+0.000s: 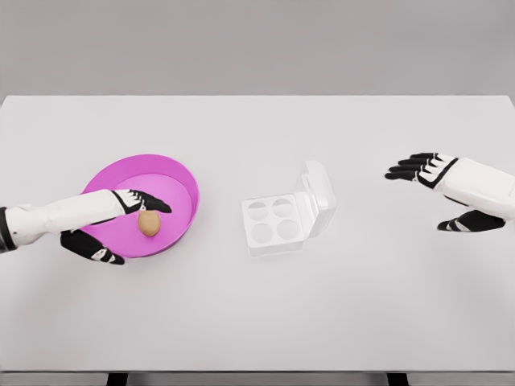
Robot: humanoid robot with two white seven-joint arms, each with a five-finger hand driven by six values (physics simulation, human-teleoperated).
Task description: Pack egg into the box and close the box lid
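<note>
Nearest the camera, the left hand [113, 229] reaches in from the lower left over the near side of a shallow magenta bowl [181, 173]. Its thumb lies low at the bowl's front rim, and its dark-tipped fingers [149, 203] stretch across the bowl above. The egg [148, 223] lies on the bowl's floor in the gap between thumb and fingers, just under the fingertips (whether they touch the shell cannot be made out). The hand is spread around the egg, not clamped on it.

Further right, near the middle of the white table [257, 322], stands the white egg box [278, 223] with four round wells, all of them bare. Its lid [318, 193] is swung back and stands tilted at the box's far right edge. The box is well apart from the bowl.

At the far right the right hand [438, 193] hovers over the table, fingers extended and loose, thumb below, holding nothing, well apart from the box.
</note>
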